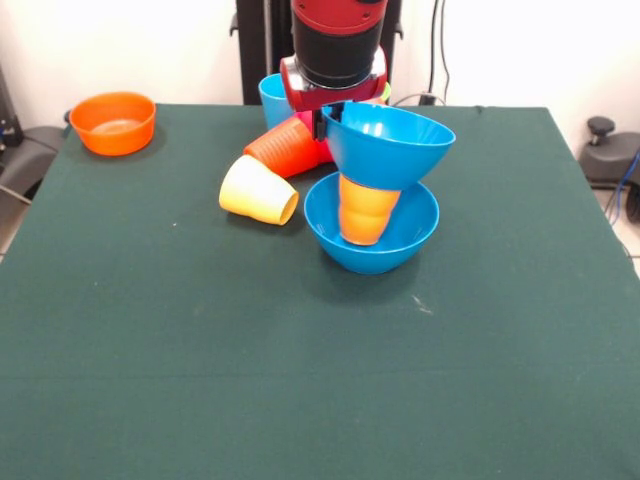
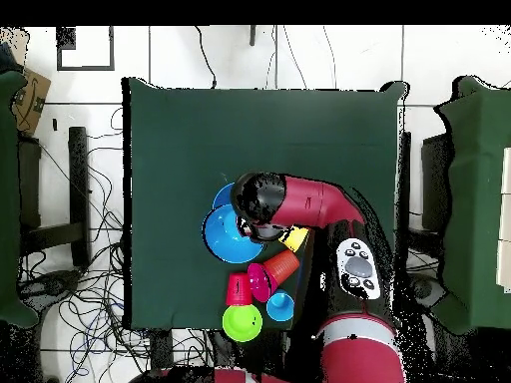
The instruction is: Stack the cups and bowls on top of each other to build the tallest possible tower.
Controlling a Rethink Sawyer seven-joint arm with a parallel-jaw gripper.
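My gripper point(image 1: 326, 118) is shut on the left rim of a large bright blue bowl point(image 1: 392, 147). It holds the bowl tilted on top of an orange cup point(image 1: 366, 212). That cup stands inside a second blue bowl point(image 1: 372, 245) on the green table, so the three form a short tower. In the overhead view the held blue bowl point(image 2: 230, 237) shows beside the arm's black wrist point(image 2: 257, 199), which hides the gripper. A yellow-orange cup point(image 1: 258, 190) and a red-orange cup point(image 1: 285, 147) lie on their sides to the left. A light blue cup point(image 1: 270, 98) stands behind them.
An orange bowl point(image 1: 113, 122) sits at the table's far left corner. In the overhead view a lime-green bowl point(image 2: 242, 322), a red cup point(image 2: 238, 289), a pink-red bowl point(image 2: 259, 281) and the light blue cup point(image 2: 280, 305) crowd the edge by the robot's base.
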